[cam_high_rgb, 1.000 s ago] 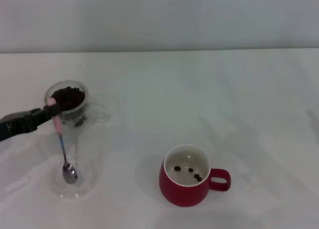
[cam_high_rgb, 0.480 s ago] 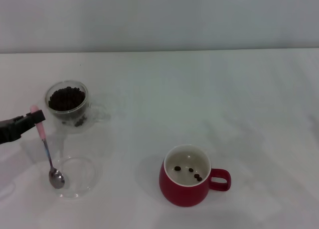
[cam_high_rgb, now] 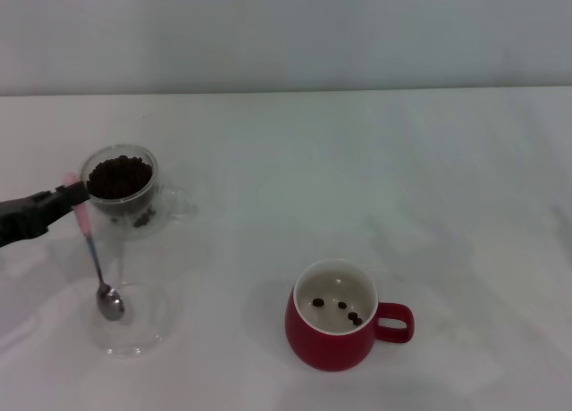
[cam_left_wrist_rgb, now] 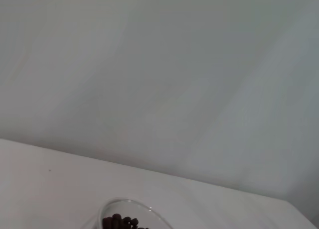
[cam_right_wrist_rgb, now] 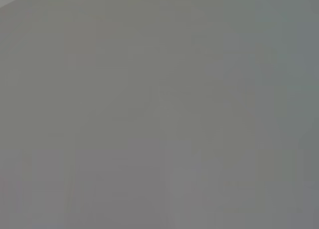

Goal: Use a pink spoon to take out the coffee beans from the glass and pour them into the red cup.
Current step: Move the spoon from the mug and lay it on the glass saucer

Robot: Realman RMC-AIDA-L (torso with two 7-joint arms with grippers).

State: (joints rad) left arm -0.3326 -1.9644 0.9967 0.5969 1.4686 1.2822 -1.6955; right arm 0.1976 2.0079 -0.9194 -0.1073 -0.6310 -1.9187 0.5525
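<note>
head view — four coffee beans (cam_high_rgb: 341,307), red cup (cam_high_rgb: 332,339)

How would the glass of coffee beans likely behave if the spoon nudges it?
The glass looks small and light, so it may slide on the smooth table. Filled nearly full with coffee beans, it could spill if tipped. Clear thin walls suggest it is fragile.

Soft, even light fills the room, flat and a little cool. The white table (cam_high_rgb: 357,161) looks washed out, with only faint pale shadows beside the red cup (cam_high_rgb: 335,326) and the glass (cam_high_rgb: 121,183). The red glaze carries a dull sheen. The right wrist view is featureless grey.
</note>
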